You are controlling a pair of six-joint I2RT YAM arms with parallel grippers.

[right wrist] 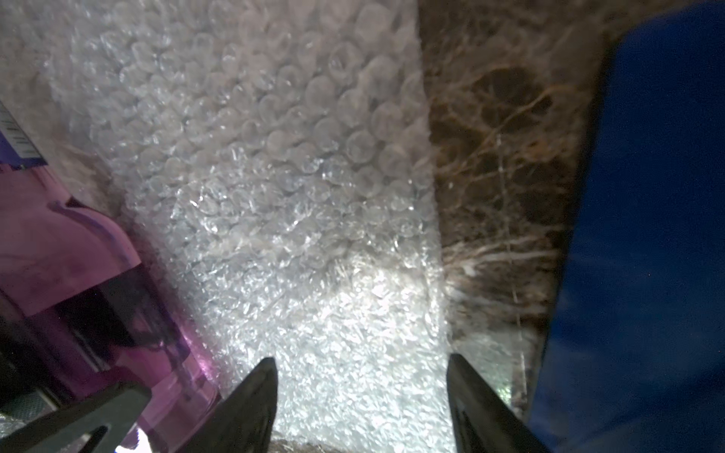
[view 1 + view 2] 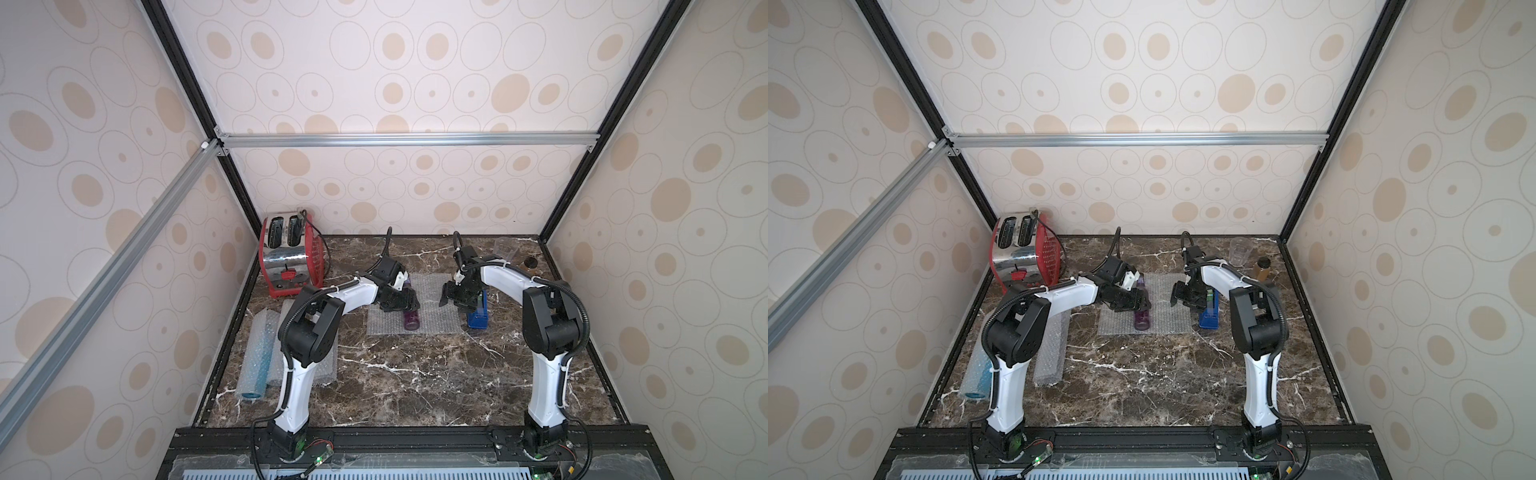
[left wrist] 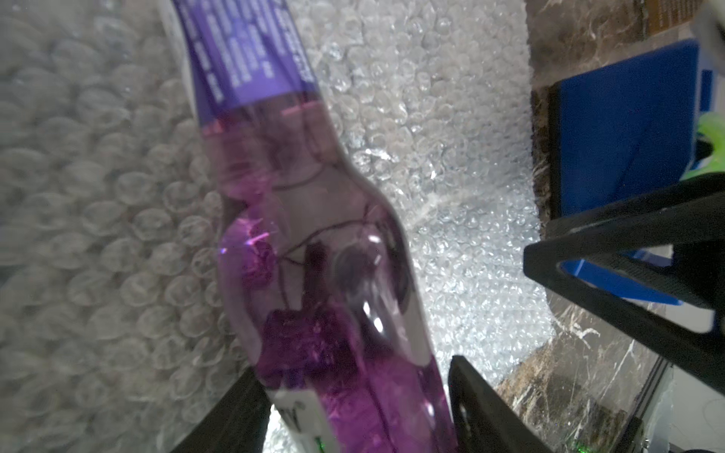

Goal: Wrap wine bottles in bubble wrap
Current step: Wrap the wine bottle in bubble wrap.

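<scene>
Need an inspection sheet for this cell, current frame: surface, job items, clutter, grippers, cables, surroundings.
Surface: dark marble-look tabletop, no spills seen.
Job's things: purple bottle lying on the flat bubble wrap sheet; blue-tinted roll and second roll beside the left arm.
Clutter: red toaster, clear cup, amber jar, blue boxy object.
Grippers: left gripper fingers closing on the purple bottle; right gripper open above the sheet, holding nothing.
Cables: black conduit along each arm; toaster cord beside the toaster.
Surroundings: circle-patterned walls, aluminium frame bar.
</scene>
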